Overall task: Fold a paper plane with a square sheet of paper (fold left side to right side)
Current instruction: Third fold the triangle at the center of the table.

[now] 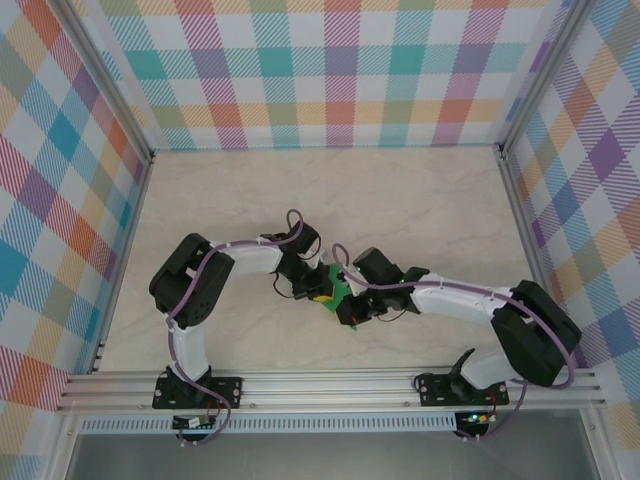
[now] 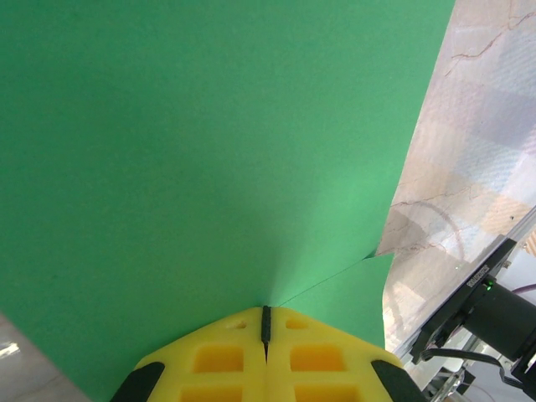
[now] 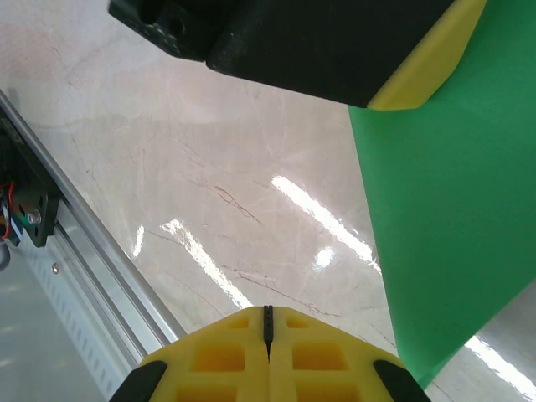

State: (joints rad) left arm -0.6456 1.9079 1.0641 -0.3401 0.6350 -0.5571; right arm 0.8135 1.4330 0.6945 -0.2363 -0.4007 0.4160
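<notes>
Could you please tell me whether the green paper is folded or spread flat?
Folded: the green paper shows an overlapping layer edge, and from above it looks small.

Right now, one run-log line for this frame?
left hand: shut, tips at green paper | right hand: shut, empty, beside it

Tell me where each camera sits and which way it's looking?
Top external: up high behind the arms, looking down on the table. Both arms show, with the left gripper and right gripper meeting at the green paper.
Left wrist: on the left arm, looking along its shut yellow fingers at the paper they pinch.
Right wrist: on the right arm, looking down past its shut yellow fingers, which hold nothing, at the table. The left gripper is at the top.
Shared: both wrist views show the green paper and the table.
</notes>
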